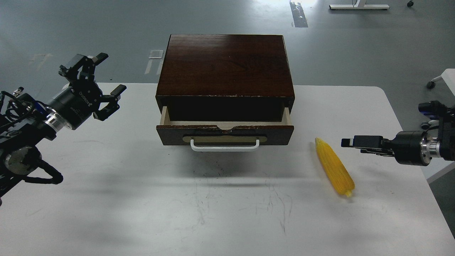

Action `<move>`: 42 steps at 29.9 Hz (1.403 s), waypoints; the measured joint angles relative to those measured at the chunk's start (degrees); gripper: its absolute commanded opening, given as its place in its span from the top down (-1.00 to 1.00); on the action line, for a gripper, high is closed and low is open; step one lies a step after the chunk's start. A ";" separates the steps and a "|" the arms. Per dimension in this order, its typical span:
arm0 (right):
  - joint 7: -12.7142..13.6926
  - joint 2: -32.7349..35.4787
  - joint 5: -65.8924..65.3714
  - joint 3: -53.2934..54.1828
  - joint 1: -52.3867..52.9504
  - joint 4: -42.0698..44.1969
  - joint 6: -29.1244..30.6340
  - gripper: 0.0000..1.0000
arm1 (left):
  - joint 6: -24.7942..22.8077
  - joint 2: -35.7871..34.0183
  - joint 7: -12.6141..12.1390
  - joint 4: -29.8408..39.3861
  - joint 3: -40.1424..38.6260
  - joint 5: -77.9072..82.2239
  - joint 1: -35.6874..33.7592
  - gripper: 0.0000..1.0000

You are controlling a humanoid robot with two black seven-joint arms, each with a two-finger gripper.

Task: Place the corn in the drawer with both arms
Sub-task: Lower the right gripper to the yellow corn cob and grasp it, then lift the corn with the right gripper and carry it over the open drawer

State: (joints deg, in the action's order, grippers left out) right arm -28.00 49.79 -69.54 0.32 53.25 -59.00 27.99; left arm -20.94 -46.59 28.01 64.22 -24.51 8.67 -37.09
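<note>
The yellow corn [334, 167] lies on the white table [142, 199], right of the dark brown box [225, 64], with its stub end pointing to the front right. The drawer [224, 132] is pulled partly out; its white bar handle [224, 145] faces me and its inside is in shadow. My left gripper [96, 76] is open and empty, raised above the table left of the box. My right gripper [350, 143] points left, low and just right of the corn's tip, apart from it. It is seen side-on, so its fingers overlap.
The table's right edge [419, 167] runs under my right wrist. Grey floor lies behind the box, with a white chair base [442, 76] at the far right. Bare scuffed table surface spreads in front of the drawer.
</note>
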 measured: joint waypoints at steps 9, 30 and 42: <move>0.00 -4.92 -2.39 -7.14 2.45 3.49 0.00 -0.95 | 0.00 0.00 0.00 0.04 -0.02 0.26 0.00 -0.98; 0.00 -8.27 -3.46 -12.81 4.14 4.00 -1.08 1.00 | -0.07 0.01 -0.01 0.28 -0.03 0.47 -0.08 -0.98; 0.00 2.06 -3.41 -12.88 21.16 -5.06 -1.22 1.00 | -0.07 -0.08 -0.01 0.72 -0.19 0.48 -0.15 -0.98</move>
State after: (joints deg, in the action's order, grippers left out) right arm -28.00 51.85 -72.95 -12.56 74.41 -64.06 26.76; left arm -21.01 -46.66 28.00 64.94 -24.70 9.14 -37.24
